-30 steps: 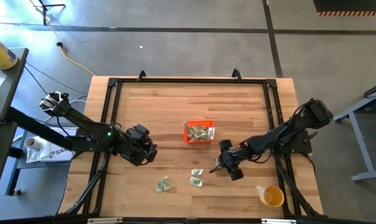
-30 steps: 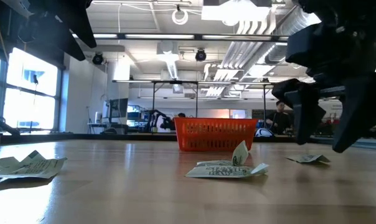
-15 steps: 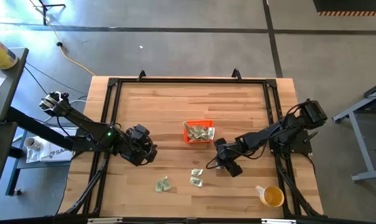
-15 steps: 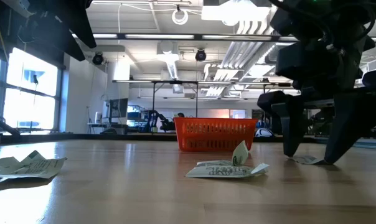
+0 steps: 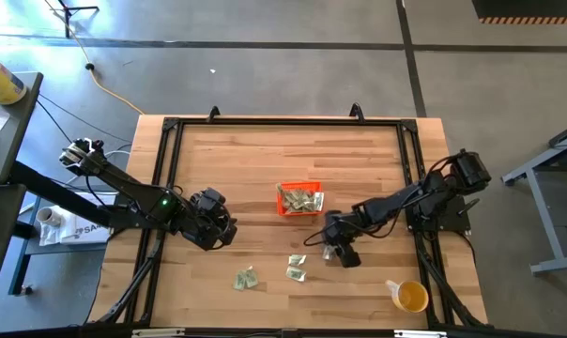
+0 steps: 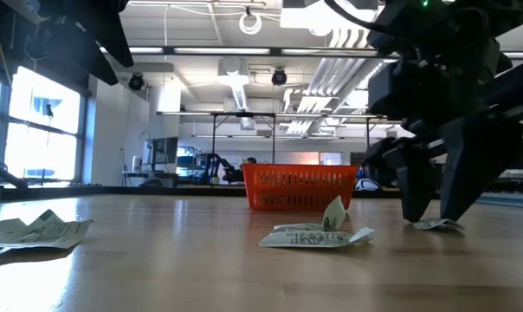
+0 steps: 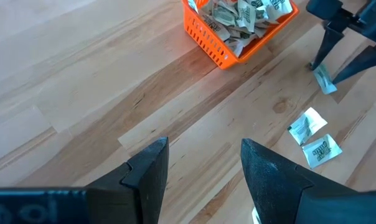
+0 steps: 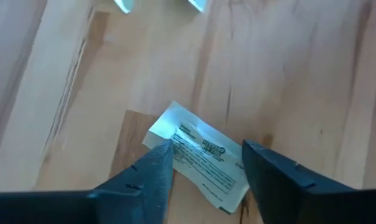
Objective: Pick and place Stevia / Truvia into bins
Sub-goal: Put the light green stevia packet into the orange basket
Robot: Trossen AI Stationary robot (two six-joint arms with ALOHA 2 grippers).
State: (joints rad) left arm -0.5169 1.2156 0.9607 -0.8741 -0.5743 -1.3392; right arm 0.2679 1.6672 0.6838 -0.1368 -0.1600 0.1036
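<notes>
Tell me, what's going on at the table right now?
Right gripper open, down astride one sweetener packet on the table. Left gripper open, waiting over bare wood. Orange bin already holds packets. Nothing in the way.

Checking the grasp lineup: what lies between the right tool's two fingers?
One Stevia packet lies flat on the table between the open right tool's fingers, seen in the right wrist view.

Smooth wooden table [image 5: 227, 160], orange plastic mesh bin [image 5: 298, 199], paper packets [image 8: 199, 155].

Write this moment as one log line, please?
right pincer: open, straddling packet on table | left pincer: open, waiting | bin: holds packets
</notes>
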